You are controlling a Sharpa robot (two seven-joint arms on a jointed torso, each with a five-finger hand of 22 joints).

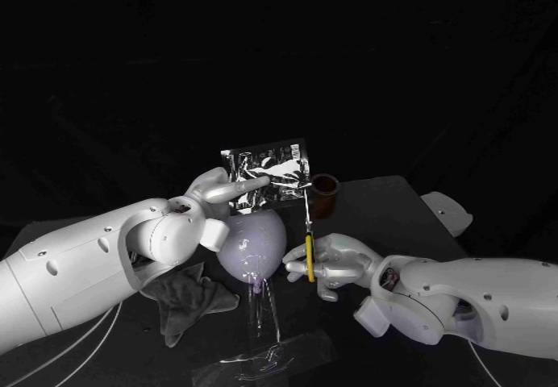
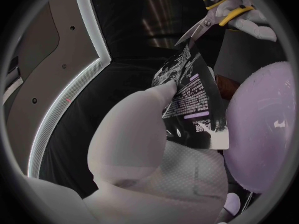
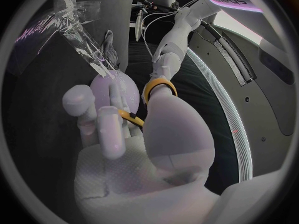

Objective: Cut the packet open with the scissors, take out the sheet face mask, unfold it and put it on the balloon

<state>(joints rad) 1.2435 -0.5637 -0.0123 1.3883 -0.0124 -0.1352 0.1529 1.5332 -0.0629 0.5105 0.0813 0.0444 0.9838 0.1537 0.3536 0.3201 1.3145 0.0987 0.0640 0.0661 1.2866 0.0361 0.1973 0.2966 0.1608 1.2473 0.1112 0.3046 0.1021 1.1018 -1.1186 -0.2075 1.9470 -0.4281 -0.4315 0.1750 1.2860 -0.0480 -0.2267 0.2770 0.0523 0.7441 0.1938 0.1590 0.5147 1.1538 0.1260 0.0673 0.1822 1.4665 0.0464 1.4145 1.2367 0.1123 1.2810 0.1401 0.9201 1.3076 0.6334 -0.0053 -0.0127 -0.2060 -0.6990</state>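
Left hand (image 1: 223, 190): raised over the middle of the table (image 1: 378, 211), fingers pinching the lower left part of the packet (image 1: 268, 172).

Right hand (image 1: 334, 263): over the middle of the table, right of the balloon (image 1: 256, 242), fingers closed around the yellow handles of the scissors (image 1: 308, 235).

Packet: flat, glossy black and silver sachet with white print. It is held upright in the air just above the balloon.

Scissors: yellow handles and grey blades. The blades point up and away from the robot, along the packet's right edge.

Balloon: pale lilac, oval, held to the table by clear tape (image 1: 263, 339).

Other items: brown cup (image 1: 323, 194) just right of the packet; dark cloth (image 1: 189, 303) lying crumpled toward the table's front left.

Left wrist view: packet (image 2: 190, 100) seen from its printed side, with a lilac band among the text. The scissors (image 2: 215, 16) have their blades parted at its upper corner; whether they touch it cannot be told. The balloon (image 2: 263, 134) is just beside the packet.

Right wrist view: right hand (image 3: 134, 154) with the thumb through one yellow loop of the scissors (image 3: 159, 87); the balloon (image 3: 129, 87) lies beyond the fingers.
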